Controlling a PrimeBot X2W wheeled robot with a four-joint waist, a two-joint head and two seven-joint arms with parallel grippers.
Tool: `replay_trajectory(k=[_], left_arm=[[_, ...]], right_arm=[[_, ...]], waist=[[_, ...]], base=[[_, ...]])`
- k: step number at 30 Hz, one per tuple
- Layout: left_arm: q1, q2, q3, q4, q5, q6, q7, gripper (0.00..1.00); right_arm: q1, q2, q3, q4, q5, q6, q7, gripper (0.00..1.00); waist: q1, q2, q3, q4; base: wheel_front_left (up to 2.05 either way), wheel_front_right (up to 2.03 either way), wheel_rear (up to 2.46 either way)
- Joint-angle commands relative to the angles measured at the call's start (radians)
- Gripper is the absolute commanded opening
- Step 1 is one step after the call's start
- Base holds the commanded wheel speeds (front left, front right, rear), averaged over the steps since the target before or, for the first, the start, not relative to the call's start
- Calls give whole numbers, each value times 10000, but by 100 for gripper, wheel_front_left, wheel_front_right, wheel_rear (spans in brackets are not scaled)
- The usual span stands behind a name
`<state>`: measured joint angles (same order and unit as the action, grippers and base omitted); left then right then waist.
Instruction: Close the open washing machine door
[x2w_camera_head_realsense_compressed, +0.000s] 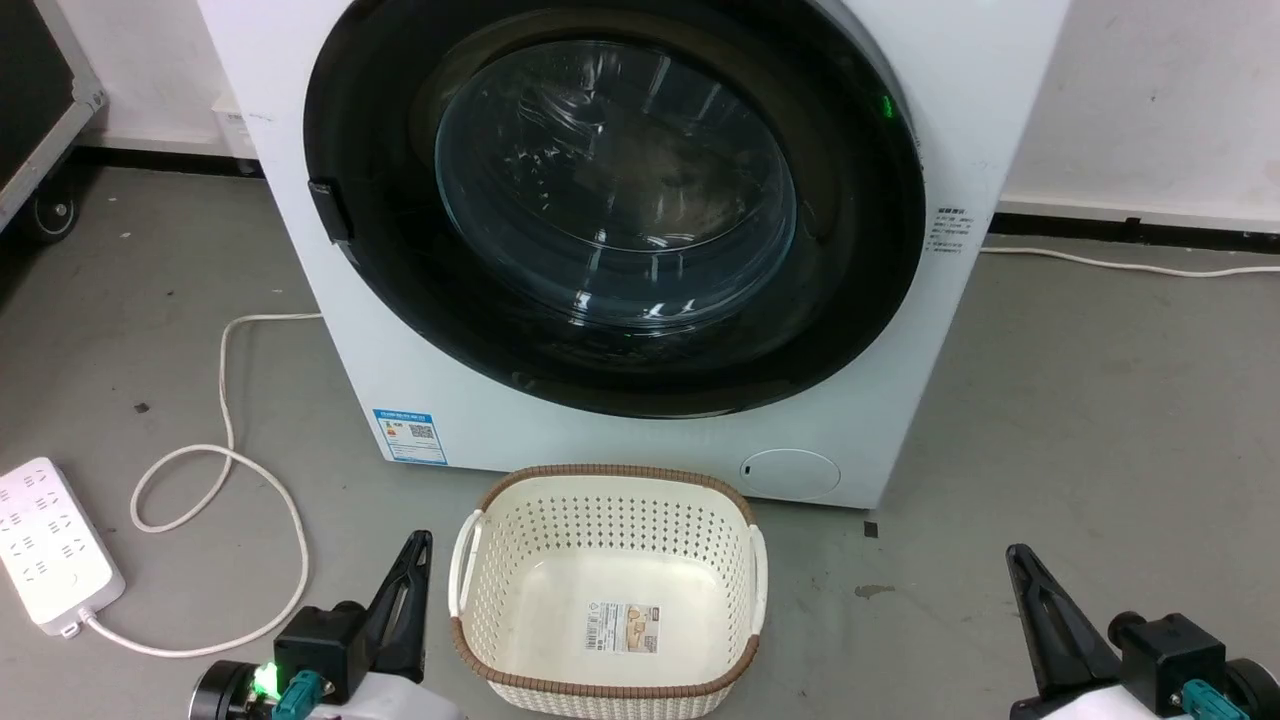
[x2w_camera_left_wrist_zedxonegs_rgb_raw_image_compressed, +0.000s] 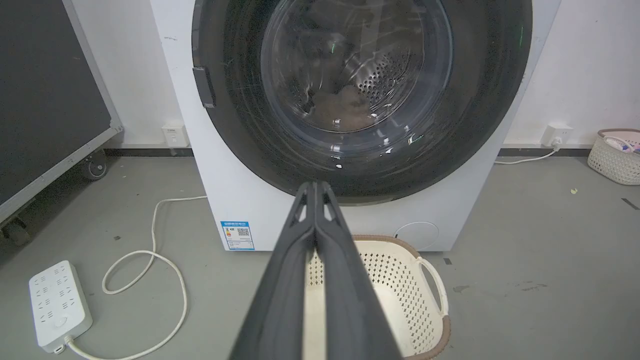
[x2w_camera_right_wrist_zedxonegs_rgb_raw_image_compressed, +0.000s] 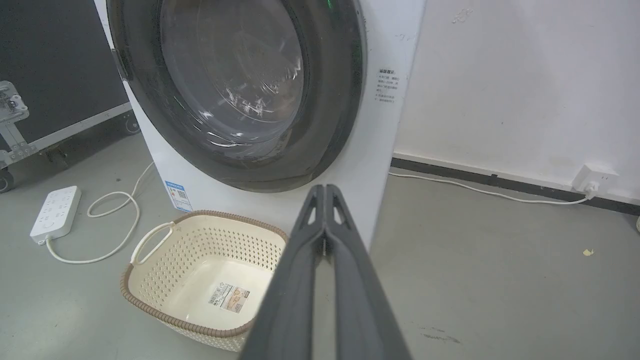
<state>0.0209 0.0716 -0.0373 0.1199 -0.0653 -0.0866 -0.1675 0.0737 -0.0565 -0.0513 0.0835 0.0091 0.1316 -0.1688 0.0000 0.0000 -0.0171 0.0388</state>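
White washer on a grey floor, against a pale wall. Round black door shut flush against the washer's front, clear glass bulging at its centre. Cream basket on the floor just before the washer, below the door. White power strip on the floor at left. Left end effector and right end effector low on either side of the basket, both clenched, grasping nothing, well apart from the door.

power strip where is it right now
The white power strip lies on the floor at the lower left of the head view, left of the cream laundry basket and the washing machine.
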Motion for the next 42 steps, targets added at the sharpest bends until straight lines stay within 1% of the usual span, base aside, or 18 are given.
replay_trajectory(k=[1, 42], left_arm=[[-72, -42, 41, -75, 52, 74, 64, 0], [-152, -142, 235, -731, 402, 536, 1004, 0]], right_arm=[[-152, 22, 35, -96, -31, -3, 69, 0], [-493, 46, 314, -527, -66, -7, 1014, 0]], waist=[[0, 0, 3, -7], [0, 0, 101, -230]], base=[[0, 0, 0], [0, 0, 0]])
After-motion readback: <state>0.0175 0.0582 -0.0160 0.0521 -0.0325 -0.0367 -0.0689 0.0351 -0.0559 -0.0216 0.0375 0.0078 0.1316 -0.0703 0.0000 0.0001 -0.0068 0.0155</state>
